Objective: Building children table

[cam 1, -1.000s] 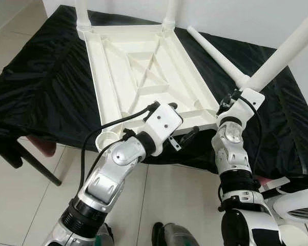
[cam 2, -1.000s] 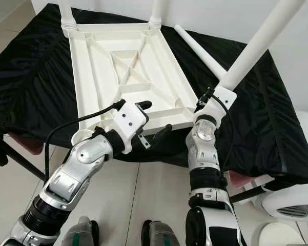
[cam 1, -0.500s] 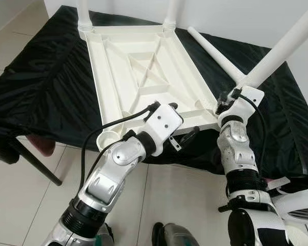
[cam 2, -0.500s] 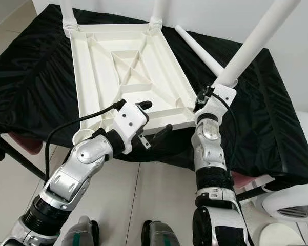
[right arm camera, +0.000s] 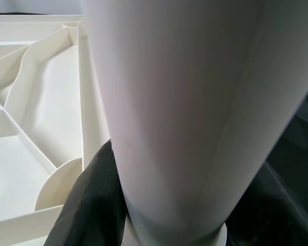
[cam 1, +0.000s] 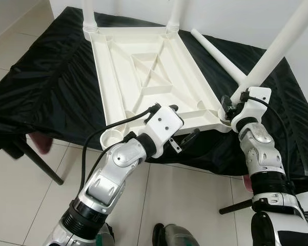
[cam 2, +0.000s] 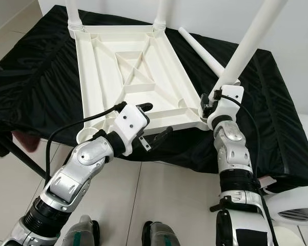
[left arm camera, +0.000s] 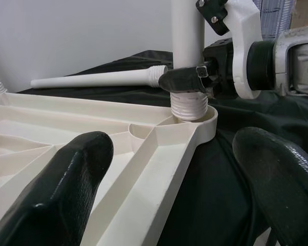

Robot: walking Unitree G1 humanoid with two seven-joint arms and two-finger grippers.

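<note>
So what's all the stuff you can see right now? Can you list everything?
table top: one, white, lying upside down on the black cloth, ribs facing up.
fitted legs: two, white, standing up in the far corners.
held leg: one, white, tilted, its threaded end at the near right corner socket.
loose leg: one, white, lying on the cloth to the right of the table top.
empty socket: one, white, near left corner.
black cloth: one, covering the work surface.
floor tiles: pale, below.
left claw: black fingers open, at the near edge of the table top.
right claw: black fingers shut around the held leg just above its thread.
</note>
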